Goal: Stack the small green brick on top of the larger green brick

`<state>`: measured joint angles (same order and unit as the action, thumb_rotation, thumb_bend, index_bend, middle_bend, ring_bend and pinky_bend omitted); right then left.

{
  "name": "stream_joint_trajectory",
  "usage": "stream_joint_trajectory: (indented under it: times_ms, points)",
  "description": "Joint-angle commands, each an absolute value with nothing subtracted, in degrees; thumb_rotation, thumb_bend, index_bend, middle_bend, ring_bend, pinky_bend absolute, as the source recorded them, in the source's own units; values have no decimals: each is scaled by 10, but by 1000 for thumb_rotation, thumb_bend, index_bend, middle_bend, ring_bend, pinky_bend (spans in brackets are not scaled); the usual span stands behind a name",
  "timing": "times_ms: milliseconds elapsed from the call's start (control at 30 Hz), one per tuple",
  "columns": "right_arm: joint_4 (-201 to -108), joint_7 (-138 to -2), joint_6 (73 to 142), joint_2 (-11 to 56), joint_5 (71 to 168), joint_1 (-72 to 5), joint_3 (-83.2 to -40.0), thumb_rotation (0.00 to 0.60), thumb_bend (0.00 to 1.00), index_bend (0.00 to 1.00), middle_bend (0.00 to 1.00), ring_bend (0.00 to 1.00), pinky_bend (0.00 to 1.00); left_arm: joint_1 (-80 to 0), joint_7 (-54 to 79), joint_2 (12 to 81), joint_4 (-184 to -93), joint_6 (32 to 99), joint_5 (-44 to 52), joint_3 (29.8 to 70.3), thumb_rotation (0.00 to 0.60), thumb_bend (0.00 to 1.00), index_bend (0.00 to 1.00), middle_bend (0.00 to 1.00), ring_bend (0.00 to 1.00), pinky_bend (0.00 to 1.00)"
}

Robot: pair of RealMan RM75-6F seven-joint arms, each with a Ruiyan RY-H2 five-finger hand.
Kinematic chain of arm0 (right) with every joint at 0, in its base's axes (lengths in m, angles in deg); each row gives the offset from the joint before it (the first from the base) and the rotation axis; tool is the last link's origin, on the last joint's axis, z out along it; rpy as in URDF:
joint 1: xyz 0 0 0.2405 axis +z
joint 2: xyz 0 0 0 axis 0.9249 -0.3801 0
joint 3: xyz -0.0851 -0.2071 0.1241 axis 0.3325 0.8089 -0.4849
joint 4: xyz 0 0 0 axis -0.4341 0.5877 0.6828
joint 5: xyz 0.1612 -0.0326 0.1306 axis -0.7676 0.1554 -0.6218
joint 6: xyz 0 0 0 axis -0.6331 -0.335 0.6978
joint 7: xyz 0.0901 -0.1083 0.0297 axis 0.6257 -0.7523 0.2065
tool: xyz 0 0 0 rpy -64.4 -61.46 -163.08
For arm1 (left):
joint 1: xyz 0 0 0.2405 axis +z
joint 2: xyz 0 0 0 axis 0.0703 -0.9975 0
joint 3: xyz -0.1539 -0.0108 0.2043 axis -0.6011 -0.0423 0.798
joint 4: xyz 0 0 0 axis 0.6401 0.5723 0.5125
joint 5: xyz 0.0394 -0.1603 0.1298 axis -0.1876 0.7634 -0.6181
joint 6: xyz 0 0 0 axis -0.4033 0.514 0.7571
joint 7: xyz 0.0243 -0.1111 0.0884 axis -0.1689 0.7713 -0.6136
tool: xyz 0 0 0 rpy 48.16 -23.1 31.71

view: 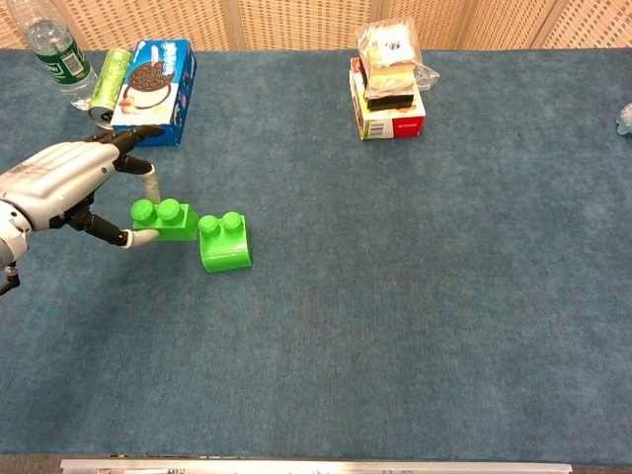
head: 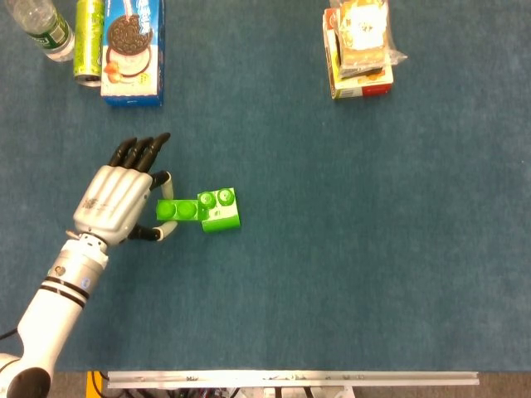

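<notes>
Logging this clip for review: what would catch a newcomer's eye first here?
The two bright green bricks at the table's left: the left hand pinches the small green brick, which looks raised, just left of the larger green brick standing on the blue cloth. Next, the snack stack at the far middle and the cookie box far left.

Your left hand [head: 116, 199] leaves the top of the small green brick [head: 177, 211] in full view in the head view. Water bottle [head: 37, 29] cut by the top-left edge. Your left arm runs off the chest view's left edge. Snack stack [view: 387, 84] labels too small to read.
</notes>
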<state>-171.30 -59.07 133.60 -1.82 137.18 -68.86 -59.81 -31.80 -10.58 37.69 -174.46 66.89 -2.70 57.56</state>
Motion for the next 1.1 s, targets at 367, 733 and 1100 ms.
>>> stream_joint_trajectory:
  times_ms: [367, 733, 1100]
  points:
    - [-1709, -571, 1333, -22, 1365, -690, -602, 600, 254, 219, 244, 115, 318, -337, -187, 419, -1764, 695, 69, 537, 600, 242, 536, 0, 0, 0]
    - [-1707, -555, 1333, -25, 1362, -693, -604, 600, 254, 220, 244, 116, 318, -354, -245, 447, -1771, 713, 109, 533, 600, 246, 536, 0, 0, 0]
    - [-1705, -542, 1335, -29, 1359, -697, -606, 600, 254, 220, 244, 115, 318, -369, -265, 474, -1765, 719, 135, 527, 600, 245, 536, 0, 0, 0]
